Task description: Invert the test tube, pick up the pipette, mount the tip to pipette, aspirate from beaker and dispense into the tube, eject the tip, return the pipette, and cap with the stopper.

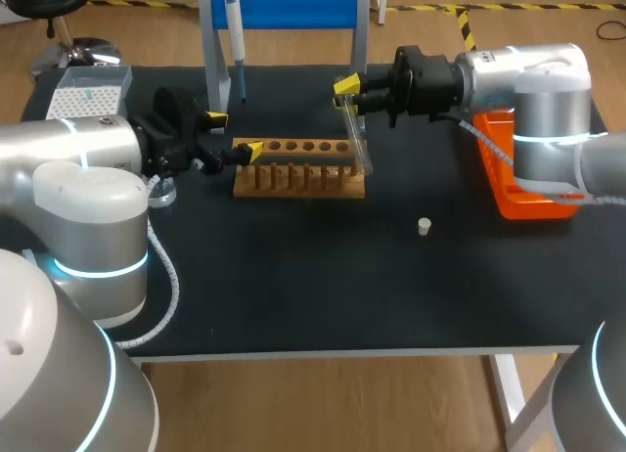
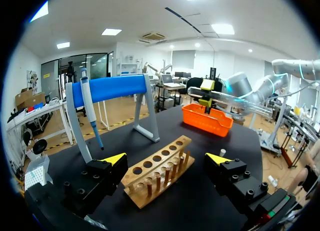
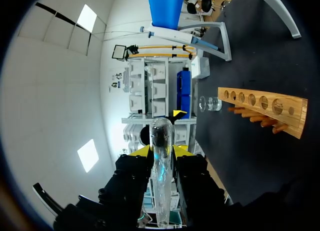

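**Desk:** What's closest in on the counter [image 1: 342, 286]?

**Me:** The stopper [image 1: 424, 226], standing alone and well apart from everything else. I judge capping to be the last job, so I leave it.

**Desk:** And your left side?

**Me:** My left tool [image 1: 235, 134] is wide open and holds nothing. It sits at the left end of the wooden rack [image 1: 298, 173], and the rack runs away ahead of it between the two tips. Both tips are well above the wood, clear of it.

**Desk:** Where's the tube?

**Me:** In my right tool [image 3: 161, 151]. Both fingers are clamped on the glass from either side, and they hold the test tube [image 1: 360, 144] in the air over the rack's right end. What matters is its long axis, which is about level. The tube reaches from the fingers toward the near side of the table. From the wrist the tube lies across the fingers.

**Desk:** So what does the next move need?

**Me:** As I read it, I'm partway through the turn-over. The wrist has to bring that axis upright over one hole, closed end down, before I lower. The right arm does this alone, since the left is at the far end of the rack.

**Desk:** Anything further back?

**Me:** The pipette [image 1: 233, 41] hangs on the blue stand [image 1: 293, 7] behind the rack, on the left-arm side, so I'd fetch it with the left.
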Controlling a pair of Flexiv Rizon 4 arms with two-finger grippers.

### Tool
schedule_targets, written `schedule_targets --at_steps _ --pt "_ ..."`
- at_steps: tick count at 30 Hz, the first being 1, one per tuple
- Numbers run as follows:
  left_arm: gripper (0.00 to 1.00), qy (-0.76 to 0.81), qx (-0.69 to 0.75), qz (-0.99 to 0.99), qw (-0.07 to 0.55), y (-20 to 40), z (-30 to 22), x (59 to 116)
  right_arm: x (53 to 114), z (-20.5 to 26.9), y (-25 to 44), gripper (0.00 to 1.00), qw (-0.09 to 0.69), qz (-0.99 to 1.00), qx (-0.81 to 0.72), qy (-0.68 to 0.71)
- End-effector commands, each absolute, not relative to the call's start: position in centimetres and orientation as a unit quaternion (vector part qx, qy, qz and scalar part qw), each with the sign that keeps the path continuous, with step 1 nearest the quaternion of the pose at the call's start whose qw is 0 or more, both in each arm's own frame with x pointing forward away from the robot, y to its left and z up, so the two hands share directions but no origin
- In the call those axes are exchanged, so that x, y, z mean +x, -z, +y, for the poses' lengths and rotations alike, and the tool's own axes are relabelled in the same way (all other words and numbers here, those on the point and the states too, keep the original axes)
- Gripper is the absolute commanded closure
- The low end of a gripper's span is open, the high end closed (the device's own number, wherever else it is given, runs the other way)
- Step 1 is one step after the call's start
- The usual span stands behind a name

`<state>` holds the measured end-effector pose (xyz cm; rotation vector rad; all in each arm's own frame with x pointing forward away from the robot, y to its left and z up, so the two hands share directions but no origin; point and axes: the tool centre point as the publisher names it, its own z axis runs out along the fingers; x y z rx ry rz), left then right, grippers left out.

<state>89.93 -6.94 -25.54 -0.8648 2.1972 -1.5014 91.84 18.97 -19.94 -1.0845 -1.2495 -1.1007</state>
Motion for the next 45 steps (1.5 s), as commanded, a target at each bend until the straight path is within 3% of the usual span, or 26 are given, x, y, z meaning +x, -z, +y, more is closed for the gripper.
schedule_targets --at_steps 1,6,8,14,17,31,34,45 --pt "0.0 0.532 -0.304 0.771 0.172 25.7 -6.9 89.9 91.8 18.8 19.8 1.0 0.545 -0.528 -0.458 0.463" --pt "0.0 0.532 -0.304 0.771 0.172 25.7 -6.9 89.9 91.8 18.8 19.8 1.0 0.545 -0.528 -0.458 0.463" --pt "0.0 0.566 -0.234 0.757 0.229 25.2 -7.2 89.7 91.8 18.8 19.8 1.0 0.545 -0.528 -0.458 0.463" --pt "0.0 0.579 -0.081 0.747 0.316 25.0 -7.5 89.7 91.8 18.8 19.8 1.0 0.545 -0.528 -0.458 0.463" --pt "0.0 0.523 0.018 0.749 0.405 25.0 -7.6 89.2 91.8 18.8 19.8 1.0 0.545 -0.528 -0.458 0.463" --pt "0.0 0.503 0.006 0.765 0.403 25.4 -7.5 89.5 91.8 18.8 19.8 1.0 0.545 -0.528 -0.458 0.463" --pt "0.0 0.488 0.095 0.727 0.473 24.2 -8.2 89.1 91.8 18.8 19.8 1.0 0.545 -0.528 -0.458 0.463" --pt "0.0 0.481 0.306 0.62 0.539 23.3 -8.9 88.5 91.8 18.8 19.8 1.0 0.545 -0.528 -0.458 0.463"
